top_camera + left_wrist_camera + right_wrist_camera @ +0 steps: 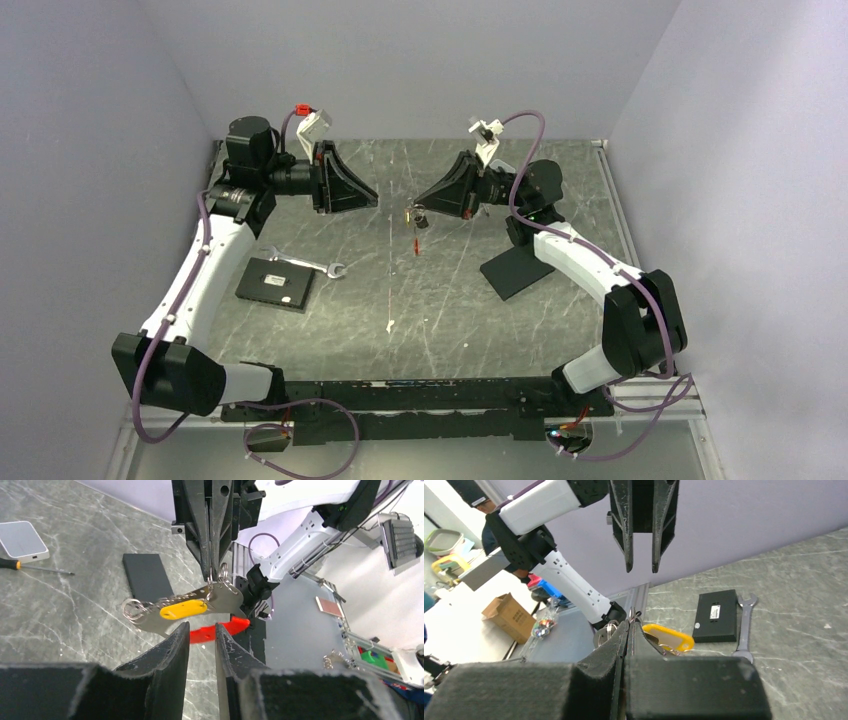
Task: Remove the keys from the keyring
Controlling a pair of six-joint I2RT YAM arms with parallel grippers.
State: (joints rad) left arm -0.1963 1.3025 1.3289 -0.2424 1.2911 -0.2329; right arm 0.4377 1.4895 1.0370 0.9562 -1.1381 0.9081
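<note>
Two grippers meet tip to tip above the table [470, 320], and I report each in turn. The right gripper [212, 576] has its jaws pressed flat together, with no gap showing in its own wrist view. They pinch the keyring [223, 572] at the top of the bunch, though I cannot tell which turn of wire lies between the pads. The keys [226, 597] hang directly under those jaws, clear of the table. I see a flat silvery piece with a yellow tag [183, 609] lying across it. A short chain [170, 599] runs out from the jaws to a second small ring [132, 608]. A red strip [227, 627] curves along the side of the bunch nearest the opposing jaws. The left gripper [201, 626] has its jaws spread a narrow way, with nothing between the pads. The bunch sits just beyond their tips and apart from them, and the red strip shows through the gap in the left wrist view. The overhead view confirms open space between those tips and the bunch. As seen from the right jaws, a black box [715, 614] lies on the table below and beyond the bunch, with a silver wrench [744, 622] just beside it. A flat black plate [147, 574] lies on the table beyond the left jaws, past the bunch. A black-handled screwdriver [12, 564] and a white box [22, 540] lie well off to one side of them, near each other.
</note>
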